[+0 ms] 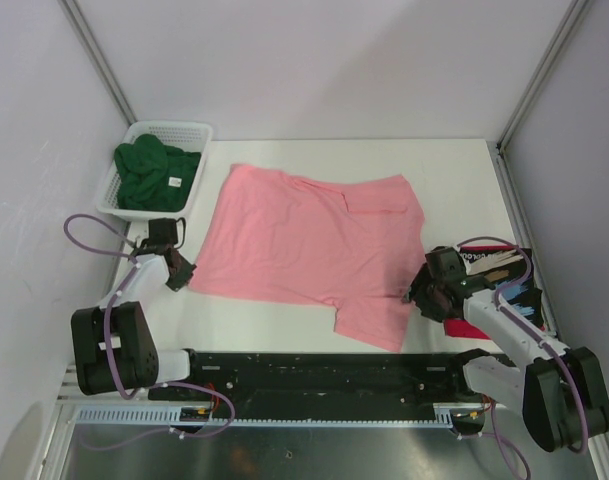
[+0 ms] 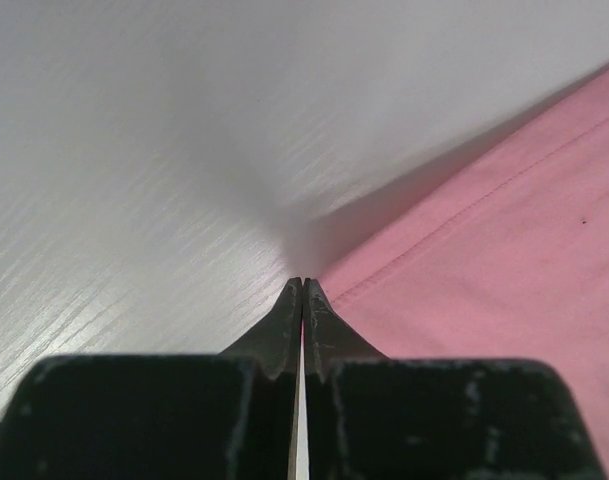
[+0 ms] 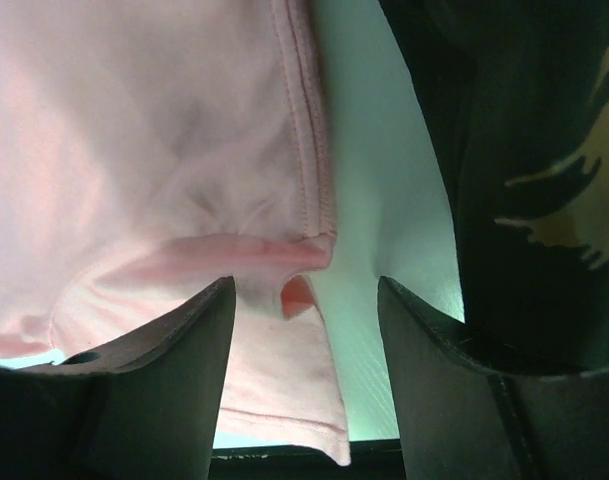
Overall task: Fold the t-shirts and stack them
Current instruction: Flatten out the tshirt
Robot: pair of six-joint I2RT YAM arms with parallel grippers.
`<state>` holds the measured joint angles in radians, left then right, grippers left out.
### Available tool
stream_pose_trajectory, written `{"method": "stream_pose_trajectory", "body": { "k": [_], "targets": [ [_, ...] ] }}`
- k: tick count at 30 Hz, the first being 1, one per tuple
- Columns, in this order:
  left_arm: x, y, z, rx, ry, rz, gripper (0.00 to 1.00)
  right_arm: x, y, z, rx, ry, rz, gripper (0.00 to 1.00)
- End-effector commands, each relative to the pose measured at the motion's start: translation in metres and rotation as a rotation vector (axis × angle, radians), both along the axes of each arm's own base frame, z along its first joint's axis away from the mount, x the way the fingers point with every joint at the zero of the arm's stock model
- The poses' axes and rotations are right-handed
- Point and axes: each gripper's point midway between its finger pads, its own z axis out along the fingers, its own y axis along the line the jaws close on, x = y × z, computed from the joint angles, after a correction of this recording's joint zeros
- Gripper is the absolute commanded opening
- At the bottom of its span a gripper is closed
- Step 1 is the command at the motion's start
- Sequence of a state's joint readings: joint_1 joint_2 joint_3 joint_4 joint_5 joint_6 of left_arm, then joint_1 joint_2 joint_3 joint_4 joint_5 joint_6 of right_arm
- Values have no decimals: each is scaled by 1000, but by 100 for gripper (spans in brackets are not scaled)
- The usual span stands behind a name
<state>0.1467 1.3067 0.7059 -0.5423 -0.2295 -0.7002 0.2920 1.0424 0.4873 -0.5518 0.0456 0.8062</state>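
The salmon-pink t-shirt (image 1: 309, 250) is seen spread flat on the white table (image 1: 454, 170) in the top view, and the dark green t-shirt (image 1: 154, 175) is lying in the mesh basket (image 1: 171, 127) at the far left. By the left wrist view it is shown that the left gripper (image 2: 302, 287) is pressed together, just beside the pink hem. The right gripper (image 3: 306, 295) is held spread over a folded pink corner (the black printed t-shirt (image 3: 524, 150) is seen just to its right).
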Motion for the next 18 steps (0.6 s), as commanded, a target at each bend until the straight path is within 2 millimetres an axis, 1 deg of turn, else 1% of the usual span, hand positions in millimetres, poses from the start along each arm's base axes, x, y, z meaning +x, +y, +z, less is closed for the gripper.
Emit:
{"method": "stream_pose_trajectory", "body": {
  "k": [1, 3, 4, 5, 7, 9, 11, 13, 15, 18],
  "targets": [
    [6, 7, 13, 21, -42, 21, 0, 18, 2, 1, 7, -54, -45, 61],
    [6, 6, 14, 17, -47, 17, 0, 22, 4, -1, 9, -60, -47, 54],
    [7, 5, 16, 15, -53, 14, 0, 25, 4, -2, 6, -64, -48, 50],
    [7, 5, 17, 15, -60, 11, 0, 27, 5, -3, 4, -68, -47, 43],
    [10, 4, 25, 15, -88, -4, 0, 36, 7, 0, 8, -90, -39, 26],
    [16, 1, 38, 9, -129, -34, 0, 46, 12, 14, 11, -115, -15, 8],
    [25, -2, 58, 13, -192, -71, 0, 64, 16, 47, 4, -177, 13, 2],
    [33, -2, 85, 32, -270, -112, 0, 78, 18, 88, -9, -257, 39, 0],
    [40, 0, 118, 69, -353, -140, 0, 88, 17, 135, -16, -352, 53, 0],
    [48, -3, 176, 99, -504, -176, 0, 93, 16, 203, -6, -493, 61, 0]
  ]
}}
